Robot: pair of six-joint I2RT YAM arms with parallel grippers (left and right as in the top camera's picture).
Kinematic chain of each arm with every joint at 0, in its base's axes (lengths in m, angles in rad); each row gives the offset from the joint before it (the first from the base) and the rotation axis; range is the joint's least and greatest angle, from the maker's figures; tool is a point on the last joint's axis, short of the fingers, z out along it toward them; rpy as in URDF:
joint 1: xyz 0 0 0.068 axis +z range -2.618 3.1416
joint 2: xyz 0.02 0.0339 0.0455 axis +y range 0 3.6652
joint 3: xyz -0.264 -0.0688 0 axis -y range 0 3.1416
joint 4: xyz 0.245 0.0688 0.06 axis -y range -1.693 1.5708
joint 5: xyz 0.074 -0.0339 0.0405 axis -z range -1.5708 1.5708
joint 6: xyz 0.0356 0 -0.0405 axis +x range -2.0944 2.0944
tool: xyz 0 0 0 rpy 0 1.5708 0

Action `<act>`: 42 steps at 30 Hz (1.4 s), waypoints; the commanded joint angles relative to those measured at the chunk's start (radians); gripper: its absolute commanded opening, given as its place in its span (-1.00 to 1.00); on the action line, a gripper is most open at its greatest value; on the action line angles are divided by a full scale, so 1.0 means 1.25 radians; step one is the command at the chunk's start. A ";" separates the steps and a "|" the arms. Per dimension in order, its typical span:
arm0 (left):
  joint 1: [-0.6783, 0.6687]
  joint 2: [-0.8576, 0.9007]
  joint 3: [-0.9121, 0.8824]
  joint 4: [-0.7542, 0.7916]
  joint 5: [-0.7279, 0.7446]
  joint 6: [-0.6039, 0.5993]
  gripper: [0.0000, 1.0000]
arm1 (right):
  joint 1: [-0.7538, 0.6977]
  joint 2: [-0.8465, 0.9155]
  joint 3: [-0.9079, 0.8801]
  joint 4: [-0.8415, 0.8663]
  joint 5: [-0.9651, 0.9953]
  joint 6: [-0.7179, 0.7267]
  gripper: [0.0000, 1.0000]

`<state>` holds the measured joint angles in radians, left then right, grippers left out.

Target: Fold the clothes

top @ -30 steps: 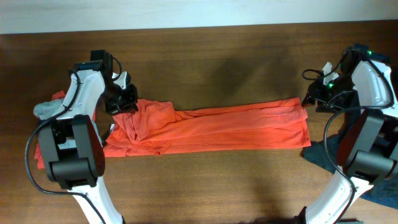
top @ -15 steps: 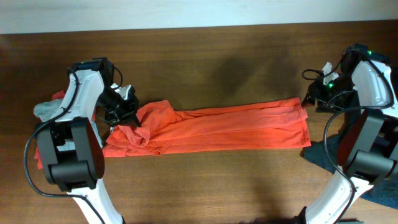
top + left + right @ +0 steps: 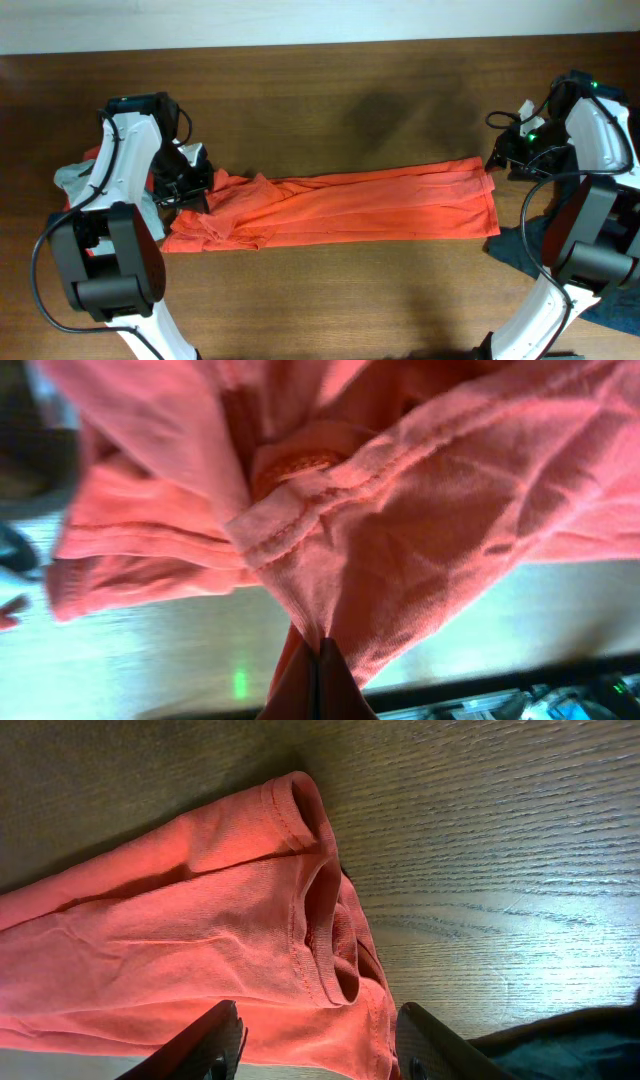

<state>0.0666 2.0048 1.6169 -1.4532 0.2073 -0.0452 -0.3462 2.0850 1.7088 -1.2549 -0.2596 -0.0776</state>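
Observation:
The red-orange T-shirt (image 3: 350,208) lies folded into a long strip across the table, bunched at its left end. My left gripper (image 3: 190,188) is shut on that bunched end; in the left wrist view the cloth (image 3: 400,530) is pinched between the closed fingers (image 3: 320,660). My right gripper (image 3: 503,158) is open at the strip's right end, apart from it; in the right wrist view the shirt's hem (image 3: 320,920) lies between and ahead of the spread fingers (image 3: 315,1040).
A pile of grey and red garments (image 3: 75,178) lies behind the left arm. A dark navy garment (image 3: 520,255) lies at the right arm's base and shows in the right wrist view (image 3: 560,1050). A white wall runs along the table's far edge.
My left gripper has moved toward the near edge and slightly left, dragging the shirt's bunched left end with it. The right arm has not moved.

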 commanded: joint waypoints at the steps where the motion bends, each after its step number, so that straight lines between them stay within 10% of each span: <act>1: -0.001 -0.020 -0.004 0.028 -0.051 -0.011 -0.70 | -0.001 -0.014 -0.007 -0.001 0.002 0.003 0.10; 6: -0.001 -0.020 -0.016 0.040 -0.086 -0.011 -0.37 | -0.001 -0.014 -0.007 -0.002 0.002 0.003 0.10; 12: -0.002 -0.025 0.004 0.042 -0.079 -0.030 -0.90 | -0.001 -0.014 -0.007 -0.002 0.002 0.003 0.11; 20: -0.050 -0.125 0.097 0.084 0.001 -0.020 -0.65 | -0.001 -0.014 -0.007 0.001 0.002 0.003 0.10; 42: -0.001 -0.123 -0.288 0.335 0.133 0.037 -0.63 | -0.001 -0.014 -0.007 -0.008 0.002 0.003 0.10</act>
<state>0.0181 1.8439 1.3113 -1.0626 0.3645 -0.0181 -0.3462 2.0850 1.7069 -1.2598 -0.2600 -0.0784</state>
